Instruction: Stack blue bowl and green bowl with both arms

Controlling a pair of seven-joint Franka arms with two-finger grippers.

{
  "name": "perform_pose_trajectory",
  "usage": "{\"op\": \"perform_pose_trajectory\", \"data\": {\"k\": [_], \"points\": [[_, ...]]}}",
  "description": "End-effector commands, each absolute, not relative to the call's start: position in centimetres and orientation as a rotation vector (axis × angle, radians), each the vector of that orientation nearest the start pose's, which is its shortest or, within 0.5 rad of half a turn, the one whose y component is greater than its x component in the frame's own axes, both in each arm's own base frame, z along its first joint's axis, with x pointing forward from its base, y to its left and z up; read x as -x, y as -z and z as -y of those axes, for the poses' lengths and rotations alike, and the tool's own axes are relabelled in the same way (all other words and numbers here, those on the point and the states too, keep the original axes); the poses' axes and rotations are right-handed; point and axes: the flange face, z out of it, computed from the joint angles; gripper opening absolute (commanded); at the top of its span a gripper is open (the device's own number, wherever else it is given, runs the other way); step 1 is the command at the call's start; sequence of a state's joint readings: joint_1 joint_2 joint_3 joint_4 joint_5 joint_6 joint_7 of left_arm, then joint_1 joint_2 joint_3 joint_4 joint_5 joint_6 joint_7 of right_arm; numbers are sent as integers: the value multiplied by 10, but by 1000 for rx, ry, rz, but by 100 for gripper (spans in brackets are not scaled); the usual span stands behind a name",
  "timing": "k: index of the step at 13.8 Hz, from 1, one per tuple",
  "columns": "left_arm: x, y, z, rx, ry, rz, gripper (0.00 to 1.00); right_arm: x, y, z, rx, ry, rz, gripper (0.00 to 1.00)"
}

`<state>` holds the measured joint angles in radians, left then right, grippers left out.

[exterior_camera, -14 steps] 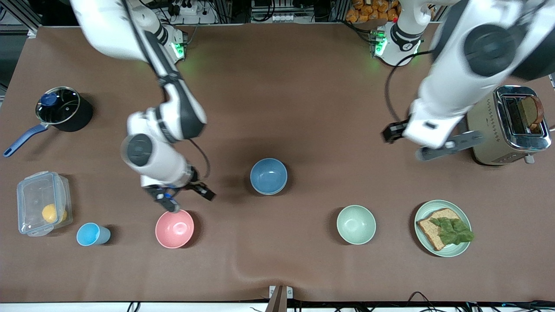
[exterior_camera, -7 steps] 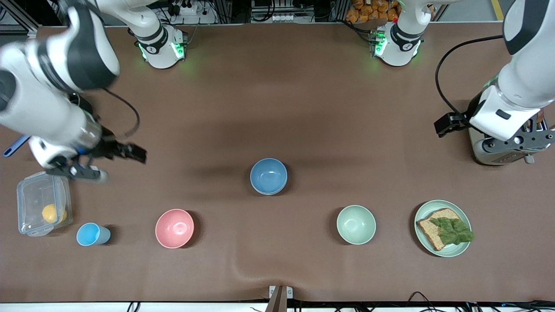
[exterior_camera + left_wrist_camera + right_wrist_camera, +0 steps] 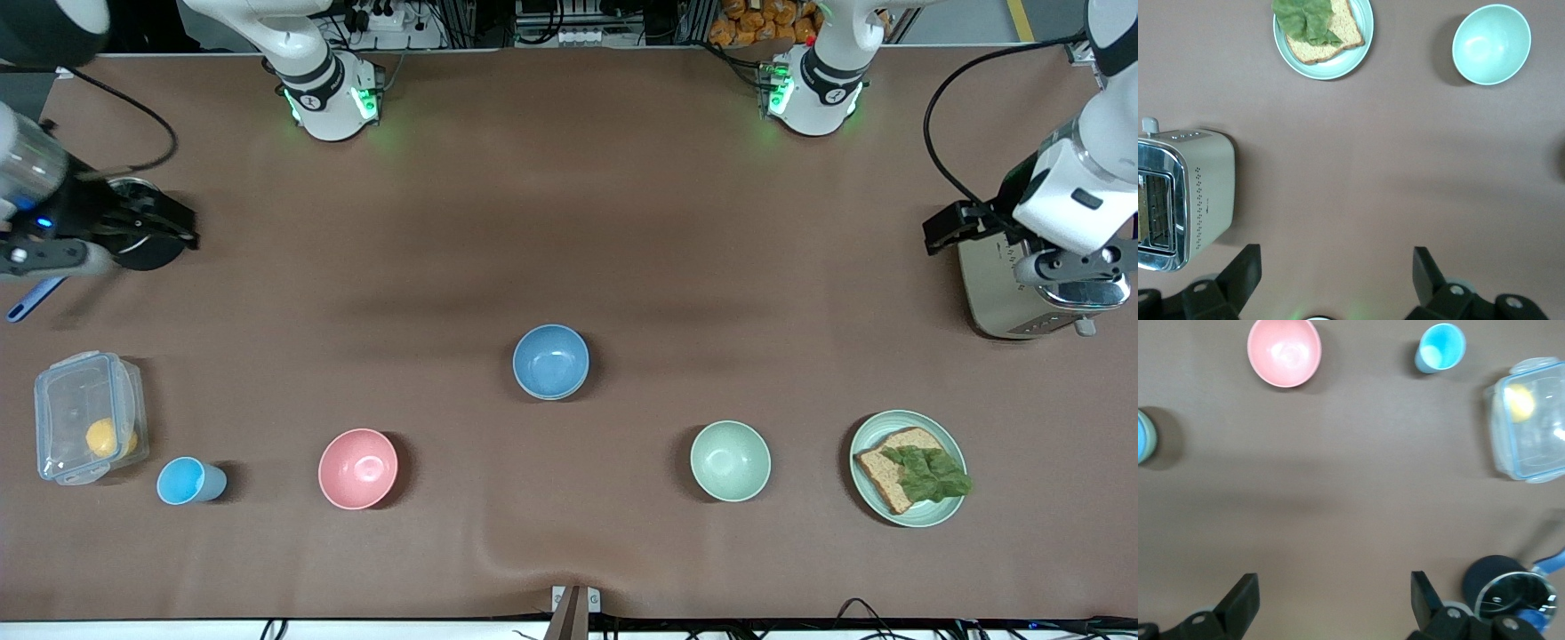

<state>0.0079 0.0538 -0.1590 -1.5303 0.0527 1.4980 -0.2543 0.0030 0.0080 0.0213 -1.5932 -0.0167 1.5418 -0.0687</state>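
The blue bowl [image 3: 550, 357] stands mid-table, nested in the green bowl [image 3: 552, 396], of which only a pale rim shows. That rim also shows at the edge of the right wrist view [image 3: 1150, 430]. My left gripper [image 3: 1071, 269] is open and empty, up in the air over the toaster [image 3: 1040, 284]; its fingers show spread in the left wrist view [image 3: 1335, 270]. My right gripper [image 3: 53, 258] is open and empty, up in the air over the pot [image 3: 133, 236]; it also shows in the right wrist view [image 3: 1331, 593]. Both are far from the bowls.
A paler mint bowl [image 3: 730, 460] and a green plate [image 3: 942, 511] with bread and lettuce stand nearer to the camera toward the left arm's end. A pink bowl [image 3: 357, 468], a light-blue cup [image 3: 188, 481] and a lidded clear box [image 3: 89, 416] stand toward the right arm's end.
Both arms have swung up and outward: the right gripper from beside the pink bowl to over the pot, the left gripper to over the toaster. The bowls have not moved.
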Motion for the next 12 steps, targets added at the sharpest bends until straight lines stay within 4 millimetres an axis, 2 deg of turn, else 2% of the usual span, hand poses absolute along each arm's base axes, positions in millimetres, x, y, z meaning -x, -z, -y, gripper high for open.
{"op": "perform_pose_trajectory", "data": {"k": [1,2,5,9,12], "points": [[-543,-609,76,3092,-117,120,100,-543,-621,19,3170,-99,130,100],[-543,-610,76,3100,-118,117,100,-542,-629,25,3171,-89,114,100],[-542,-613,76,3108,-111,35,100,-542,-634,27,3168,-72,119,100],[-543,-618,76,3111,-92,34,100,-540,-640,13,3171,-45,143,100],[-545,-624,76,3112,-73,37,100,-539,-643,24,3171,-35,109,100]]}}
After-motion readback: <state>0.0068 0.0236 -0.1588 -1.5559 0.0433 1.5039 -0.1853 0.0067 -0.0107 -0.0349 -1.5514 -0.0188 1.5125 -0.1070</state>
